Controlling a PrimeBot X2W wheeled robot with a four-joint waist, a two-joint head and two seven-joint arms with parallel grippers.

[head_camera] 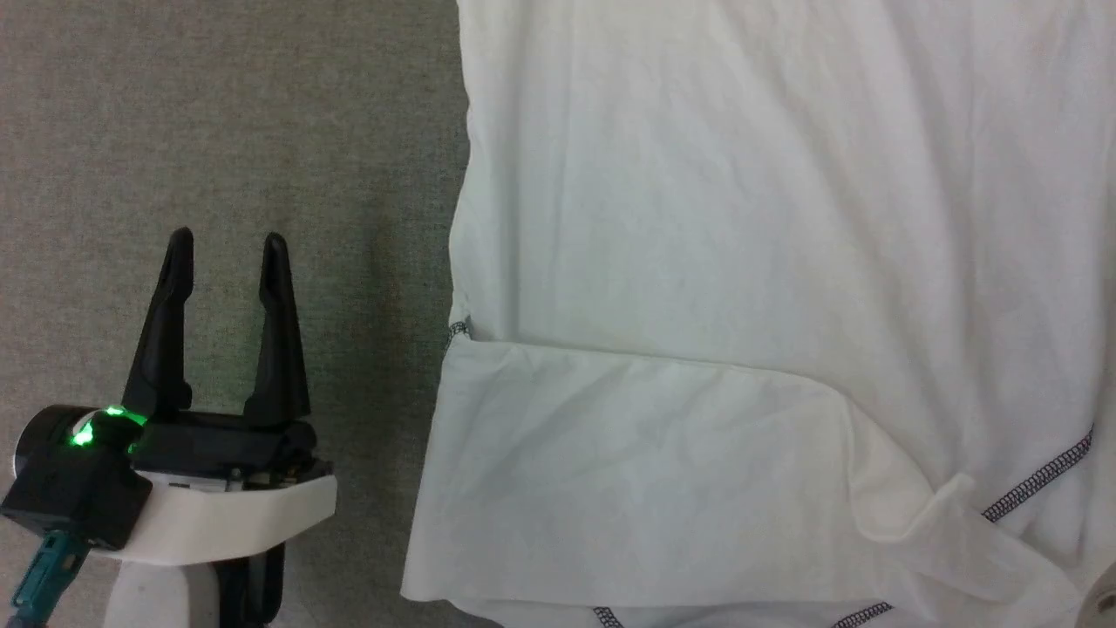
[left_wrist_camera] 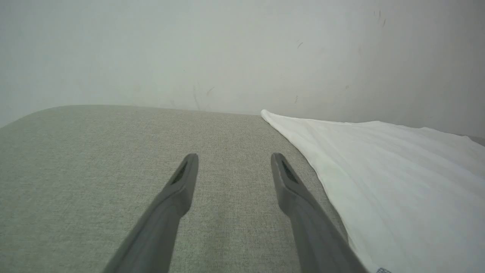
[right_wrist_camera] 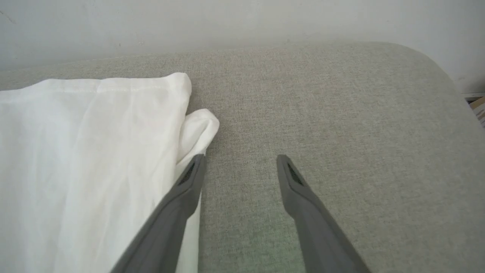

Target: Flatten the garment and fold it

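**Q:** Where has the thin white T-shirt (head_camera: 741, 262) with dark zigzag stitching been left?

**A:** It's spread on the grey woven fabric surface (head_camera: 218, 113), with a flap (head_camera: 628, 471) folded over towards 6 o'clock in the head view. Its side edge runs 12 to 6, parallel to the left gripper (head_camera: 227, 240), and lies at that gripper's 3 o'clock with bare surface between.

**Q:** Jaws?

**A:** Both are spread wide, nothing gripped. From the right gripper (right_wrist_camera: 240, 157) the shirt lies at 9 o'clock, one finger right by a rumpled corner, so that arm is judged nearer.

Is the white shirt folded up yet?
Mostly spread: the thin white T-shirt lies flat, with just one flap turned over.
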